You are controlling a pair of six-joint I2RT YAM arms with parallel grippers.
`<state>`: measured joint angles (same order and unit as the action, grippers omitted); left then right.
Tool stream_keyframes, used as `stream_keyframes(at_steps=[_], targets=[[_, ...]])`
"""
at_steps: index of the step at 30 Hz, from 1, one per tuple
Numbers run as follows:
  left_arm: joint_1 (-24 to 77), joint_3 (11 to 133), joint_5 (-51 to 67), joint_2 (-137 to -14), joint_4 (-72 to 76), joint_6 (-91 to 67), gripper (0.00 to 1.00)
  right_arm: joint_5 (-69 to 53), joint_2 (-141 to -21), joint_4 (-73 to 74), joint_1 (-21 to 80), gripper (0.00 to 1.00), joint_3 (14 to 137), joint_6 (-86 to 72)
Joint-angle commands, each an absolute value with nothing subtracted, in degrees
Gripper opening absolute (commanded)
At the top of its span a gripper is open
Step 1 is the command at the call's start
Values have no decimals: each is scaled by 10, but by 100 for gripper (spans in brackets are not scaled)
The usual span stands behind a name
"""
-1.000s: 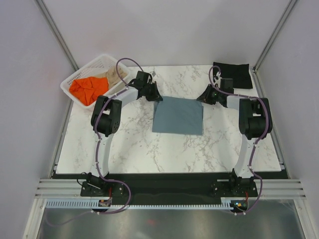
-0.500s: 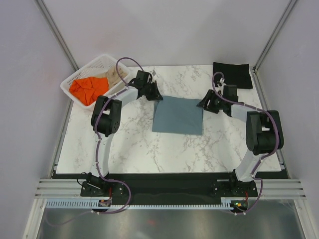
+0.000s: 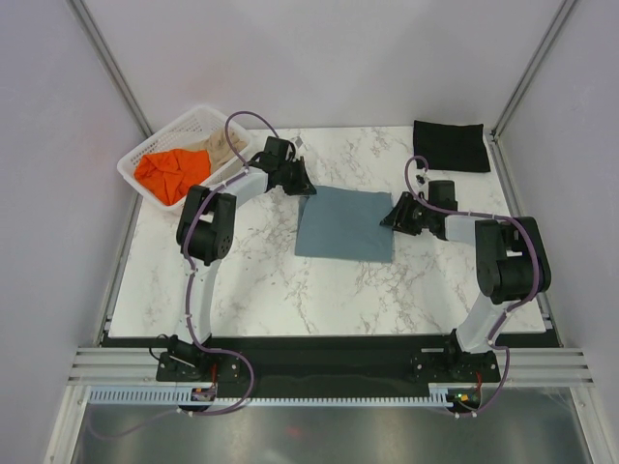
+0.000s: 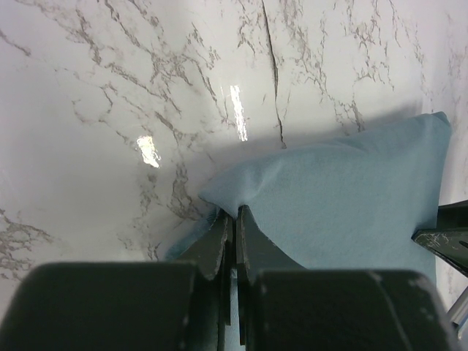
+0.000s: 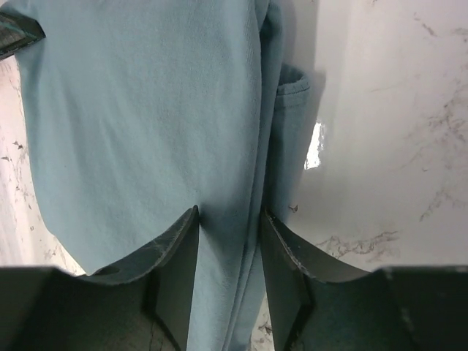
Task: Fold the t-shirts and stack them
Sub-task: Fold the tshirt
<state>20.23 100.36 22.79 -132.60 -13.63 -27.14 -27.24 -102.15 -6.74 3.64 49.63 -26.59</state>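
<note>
slate-blue t-shirt [image 3: 344, 224] folded flat at centre, black t-shirt [image 3: 450, 145] folded far right, orange t-shirt [image 3: 172, 172] crumpled far left.

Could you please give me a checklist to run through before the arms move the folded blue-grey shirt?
1. Left gripper pinching the far-left corner of the slate blue-grey folded cloth t-shirt: ok, shut on cloth.
2. Right gripper closed on its right edge: not ok, jaws open astride it.
3. Right jaws spanning every layer: cannot tell.
4. T-shirt lying flat on the white marble table: ok.
5. Black folded cloth t-shirt at the far right corner uncovered: ok.
</note>
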Motion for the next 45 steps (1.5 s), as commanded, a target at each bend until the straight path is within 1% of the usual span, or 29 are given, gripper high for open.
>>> stream_keyframes(at_steps=[1,2,3,6,10,14,16,23,25,26,27,28,29,30,34,37,39,41,45], targets=[[200,1010,222,-1282,-127,-271,2,-258,-1028,-70,40,46,478,-258],[200,1006,215,-1275,-127,-271,2,-255,-1030,-65,40,45,477,-258],[200,1005,209,-1268,-127,-270,2,-245,-1031,-62,40,39,476,-260],[200,993,183,-1245,-127,-266,2,-227,-1028,-53,41,33,472,-258],[196,985,167,-1237,-127,-264,2,-219,-1026,-45,40,33,468,-257],[191,969,152,-1245,-128,-271,2,-218,-1014,-46,40,37,464,-263],[188,967,149,-1250,-127,-273,2,-215,-1007,-46,42,37,465,-265],[179,1014,200,-1312,-127,-272,2,-222,-1019,-47,47,36,472,-266],[178,1017,208,-1316,-127,-272,15,-224,-1017,-47,52,37,473,-265],[178,1017,208,-1315,-128,-268,22,-226,-1015,-47,52,38,475,-265],[178,1017,210,-1312,-127,-265,31,-226,-1007,-47,52,40,476,-265],[177,1016,215,-1303,-128,-262,35,-225,-1002,-41,52,42,480,-266],[177,1013,214,-1296,-128,-257,38,-224,-998,-36,52,48,484,-266],[176,1008,212,-1286,-128,-254,41,-223,-987,-28,52,52,489,-265],[173,971,191,-1204,-130,-259,44,-225,-954,-2,53,63,520,-273],[180,948,194,-1165,-131,-262,45,-208,-924,30,52,66,529,-282],[184,910,211,-1133,-130,-277,45,-192,-917,47,52,70,533,-282],[198,869,231,-1108,-129,-286,44,-174,-916,62,53,78,532,-283],[239,796,220,-1083,-128,-301,44,-169,-938,48,52,81,528,-284]])
